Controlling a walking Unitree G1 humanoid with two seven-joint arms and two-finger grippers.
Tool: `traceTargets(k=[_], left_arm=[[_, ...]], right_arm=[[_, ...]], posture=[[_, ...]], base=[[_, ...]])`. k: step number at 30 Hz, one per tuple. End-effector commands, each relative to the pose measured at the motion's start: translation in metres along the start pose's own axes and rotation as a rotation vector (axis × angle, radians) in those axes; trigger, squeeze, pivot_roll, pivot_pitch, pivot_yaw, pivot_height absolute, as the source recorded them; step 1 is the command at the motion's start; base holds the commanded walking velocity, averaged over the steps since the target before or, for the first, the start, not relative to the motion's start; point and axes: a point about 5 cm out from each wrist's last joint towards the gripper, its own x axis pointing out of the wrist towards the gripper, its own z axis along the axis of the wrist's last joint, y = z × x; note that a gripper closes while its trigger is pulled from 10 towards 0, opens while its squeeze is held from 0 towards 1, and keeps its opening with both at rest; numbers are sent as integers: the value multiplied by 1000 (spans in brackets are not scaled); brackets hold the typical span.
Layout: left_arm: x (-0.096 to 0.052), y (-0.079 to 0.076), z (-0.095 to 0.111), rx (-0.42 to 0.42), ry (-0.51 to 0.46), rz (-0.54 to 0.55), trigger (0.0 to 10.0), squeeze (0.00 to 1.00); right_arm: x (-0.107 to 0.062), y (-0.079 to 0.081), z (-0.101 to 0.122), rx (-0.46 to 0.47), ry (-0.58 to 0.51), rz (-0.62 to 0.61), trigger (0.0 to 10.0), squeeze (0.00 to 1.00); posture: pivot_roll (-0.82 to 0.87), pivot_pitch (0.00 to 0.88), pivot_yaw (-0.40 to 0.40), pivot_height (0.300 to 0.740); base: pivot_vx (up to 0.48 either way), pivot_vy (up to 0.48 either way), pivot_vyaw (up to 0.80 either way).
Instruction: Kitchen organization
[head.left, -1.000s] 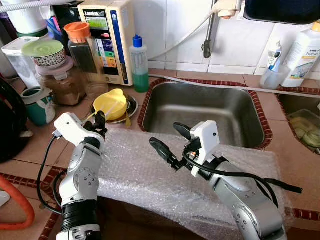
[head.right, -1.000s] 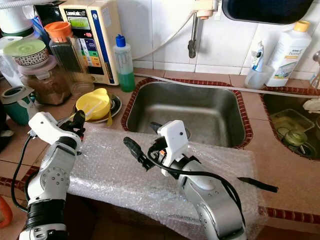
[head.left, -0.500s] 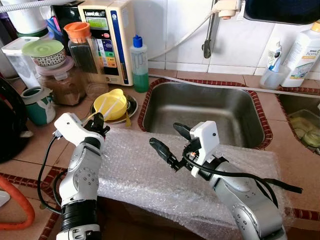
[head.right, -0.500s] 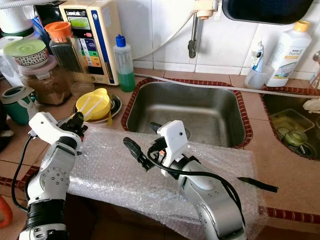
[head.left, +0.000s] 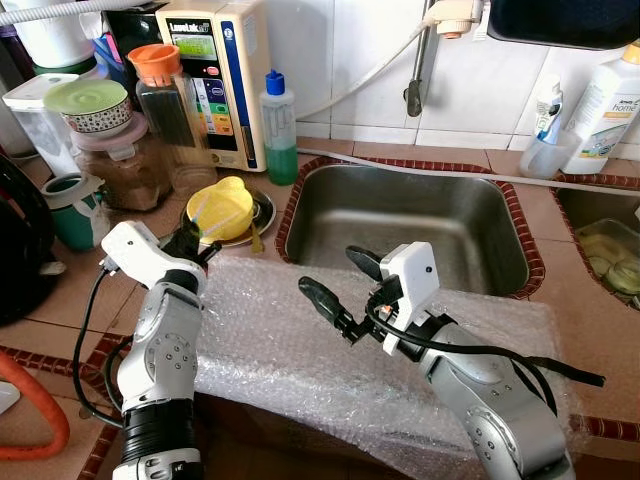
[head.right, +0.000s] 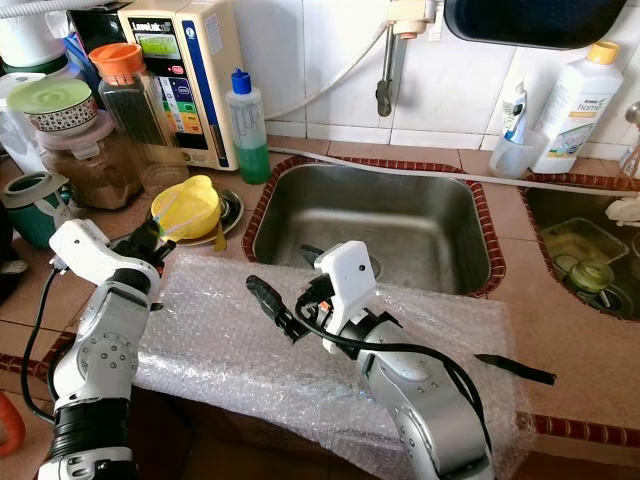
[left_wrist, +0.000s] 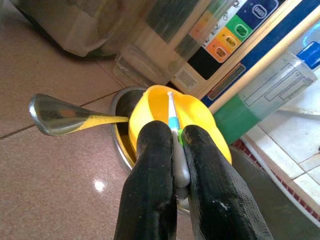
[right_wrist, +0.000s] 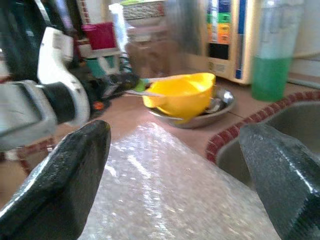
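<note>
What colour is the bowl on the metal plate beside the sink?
Yellow. The bowl shows best in the left wrist view, just beyond the left gripper.

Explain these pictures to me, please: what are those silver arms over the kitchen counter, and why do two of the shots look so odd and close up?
They belong to a humanoid robot tidying a kitchen. Two pictures come from cameras in its head, looking down at the counter. The two close shots come from cameras on its wrists, looking along each gripper's black fingers.

The left gripper is shut on two thin white sticks that reach into a yellow bowl, which sits in a metal dish beside the sink. A yellow-handled spoon also rests there.

The right gripper is open, holding nothing, above a sheet of bubble wrap spread over the counter. Jars, a soap bottle and a water machine stand behind.
</note>
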Motion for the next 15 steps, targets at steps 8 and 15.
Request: traceTargets(k=[8, 15], left_arm=[[0, -7, 9, 3, -47, -45, 0, 0], [-3, -19, 10, 94, -70, -141, 0, 0]], right_arm=[[-2, 1, 9, -5, -39, 42, 10000, 0], [-2, -5, 14, 7, -57, 26, 10000, 0]], posture=[[37, 0, 68, 740], [37, 0, 65, 740]], base=[[0, 0, 0], [0, 0, 0]])
